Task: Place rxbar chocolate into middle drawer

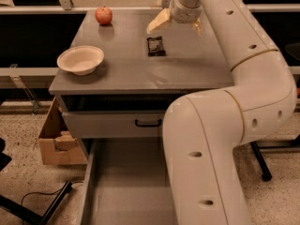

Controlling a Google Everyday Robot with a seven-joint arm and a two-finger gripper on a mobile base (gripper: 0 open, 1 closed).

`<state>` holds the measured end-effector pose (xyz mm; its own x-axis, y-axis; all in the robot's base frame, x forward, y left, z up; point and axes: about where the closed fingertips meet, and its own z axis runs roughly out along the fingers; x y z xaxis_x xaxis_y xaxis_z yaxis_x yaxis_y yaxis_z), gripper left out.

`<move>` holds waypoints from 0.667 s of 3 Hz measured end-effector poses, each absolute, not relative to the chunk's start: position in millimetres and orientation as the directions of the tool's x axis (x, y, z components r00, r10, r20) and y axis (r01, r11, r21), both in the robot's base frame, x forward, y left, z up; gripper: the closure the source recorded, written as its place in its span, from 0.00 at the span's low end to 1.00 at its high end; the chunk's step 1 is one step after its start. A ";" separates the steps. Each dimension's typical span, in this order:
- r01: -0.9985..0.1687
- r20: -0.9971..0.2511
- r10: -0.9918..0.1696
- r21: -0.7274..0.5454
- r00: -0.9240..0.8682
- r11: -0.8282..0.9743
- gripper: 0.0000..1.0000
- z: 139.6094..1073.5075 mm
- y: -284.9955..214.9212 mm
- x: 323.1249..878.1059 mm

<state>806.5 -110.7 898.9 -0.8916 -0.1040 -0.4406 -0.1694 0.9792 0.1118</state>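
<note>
The rxbar chocolate (155, 46), a small black-wrapped bar, lies flat on the grey cabinet top (126, 69), right of centre towards the back. My gripper (175, 28) hangs just behind and above the bar, open and empty, with one pale finger (157, 21) to the left and the other (197, 27) to the right. The middle drawer (124, 182) is pulled far out at the bottom, and its flat grey floor is bare. My white arm covers its right side.
A red apple (103, 15) stands at the back left of the top. A white bowl (80, 59) sits front left. A shut drawer front with a black handle (147, 123) is below the top. A cardboard box (56, 142) stands on the floor at the left.
</note>
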 end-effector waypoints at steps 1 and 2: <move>-0.165 -0.472 -0.105 0.086 -0.876 0.983 0.00 903.9 -90.2 822.4; -0.185 -0.485 -0.148 0.029 -0.862 0.982 0.00 884.9 -67.7 844.3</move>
<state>844.3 -67.7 884.9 -0.8619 -0.1483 -0.4848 -0.1851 0.9823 0.0286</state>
